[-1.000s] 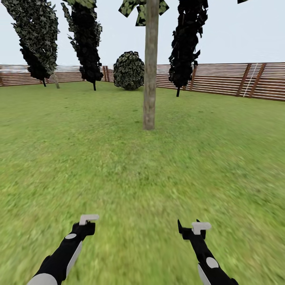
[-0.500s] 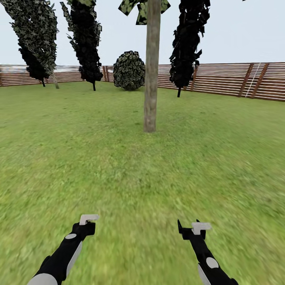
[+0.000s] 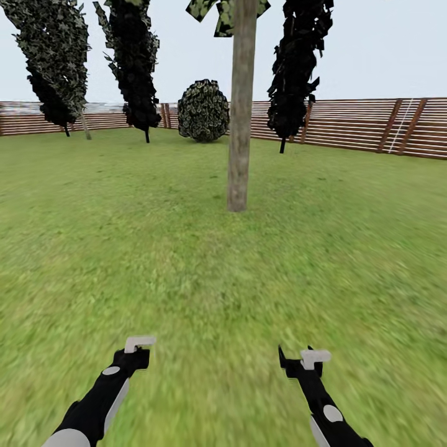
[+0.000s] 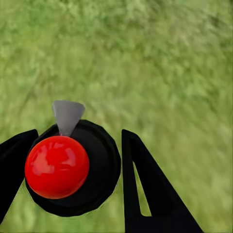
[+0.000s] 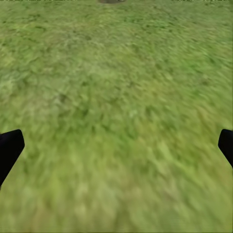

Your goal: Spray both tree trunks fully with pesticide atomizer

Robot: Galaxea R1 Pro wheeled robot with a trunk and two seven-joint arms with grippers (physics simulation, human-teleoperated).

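The pesticide atomizer [image 4: 99, 165] sits between the black fingers of my left gripper [image 4: 77, 145], which is shut on it. Its round black body, shiny red top and grey nozzle are visible in the left wrist view. In the head view my left gripper [image 3: 138, 347] hangs low over the grass [image 3: 217, 279]. My right gripper [image 3: 304, 359] is level with it, open and empty, with its fingers [image 5: 9, 148] spread wide. One tree with a bare grey-brown trunk [image 3: 239, 124] stands straight ahead, several steps away. The second tree stands far back at the left.
A brown slatted fence [image 3: 360, 124] closes off the back of the lawn. Dark thin-stemmed trees [image 3: 136, 62] [image 3: 295, 68] [image 3: 56, 62] and a round bush [image 3: 202, 110] stand before it. Open grass lies between me and the trunk.
The whole head view has crept forward, so the trunk looks slightly nearer and a little to the right. Both arms keep their pose, and the atomizer stays in my left gripper.
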